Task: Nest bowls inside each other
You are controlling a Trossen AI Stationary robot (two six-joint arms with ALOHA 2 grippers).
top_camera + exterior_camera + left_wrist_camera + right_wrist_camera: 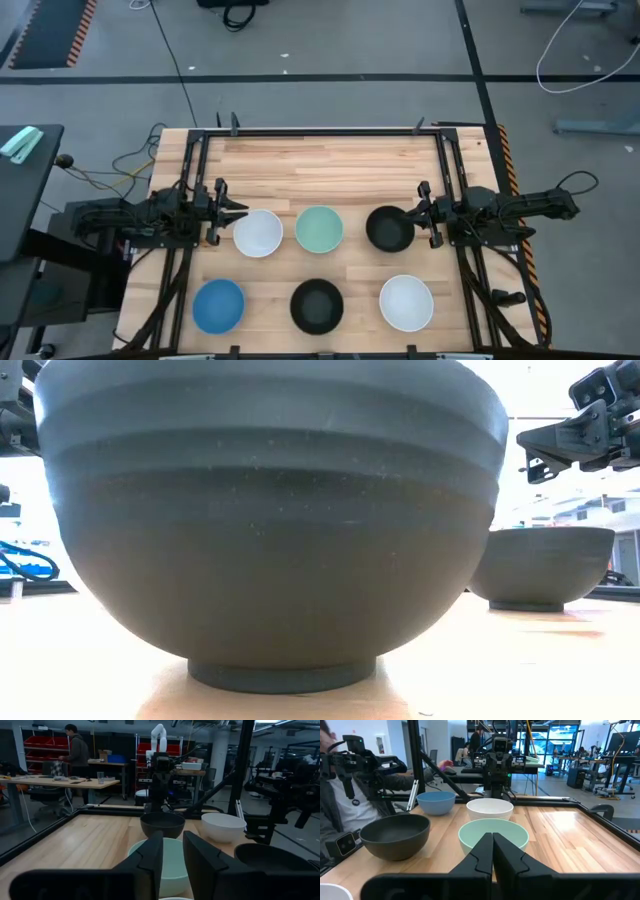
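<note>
Six bowls stand on their feet on the wooden table in two rows. In the far row are a white bowl (258, 232), a mint green bowl (319, 229) and a black bowl (388, 229). In the near row are a blue bowl (218, 305), a black bowl (316, 305) (270, 520) and a white bowl (406, 302). My left gripper (226, 212) (172, 852) hovers at the far white bowl's left rim, slightly open. My right gripper (418, 212) (492, 851) hovers shut at the far black bowl's (540, 565) right rim, above it (528, 450).
A black frame (320, 133) borders the tabletop on its far, left and right sides. Bare wood lies beyond the far row of bowls (320, 170). People and workbenches show in the room behind, away from the table.
</note>
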